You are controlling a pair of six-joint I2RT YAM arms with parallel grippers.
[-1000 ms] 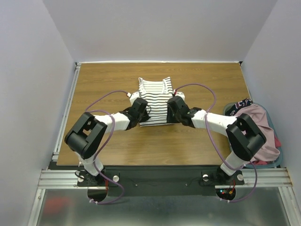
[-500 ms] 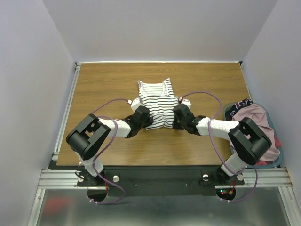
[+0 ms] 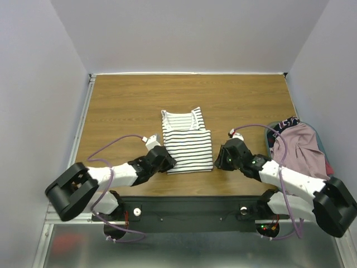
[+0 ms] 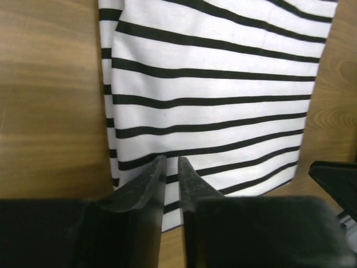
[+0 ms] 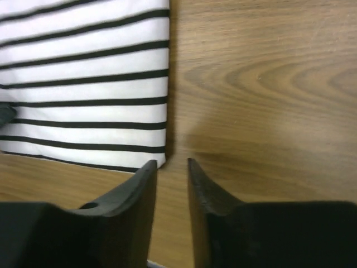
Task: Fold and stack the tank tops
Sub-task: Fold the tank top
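Note:
The striped tank top [image 3: 187,144] lies flat on the wooden table [image 3: 117,106], its body a neat rectangle with the neckline at the far end. My left gripper [image 3: 169,162] sits low at its near-left corner. In the left wrist view the left gripper [image 4: 171,159] has a narrow gap, and the striped cloth [image 4: 212,84] shows beyond it, ungripped. My right gripper [image 3: 218,161] is at the near-right corner. In the right wrist view the right gripper [image 5: 172,162] is open over bare wood, just beside the top's edge [image 5: 83,84]. The pink tank top [image 3: 301,151] lies crumpled at the right.
The pink top rests in a bin [image 3: 333,187] at the table's right edge, on a dark navy garment [image 3: 284,124]. A little red cloth [image 3: 329,167] shows beside it. A metal rail [image 3: 78,134] borders the table's left side.
Both grippers have drawn back toward the near edge, bringing the top with them. The left jaws have parted and the top now lies flat and free.

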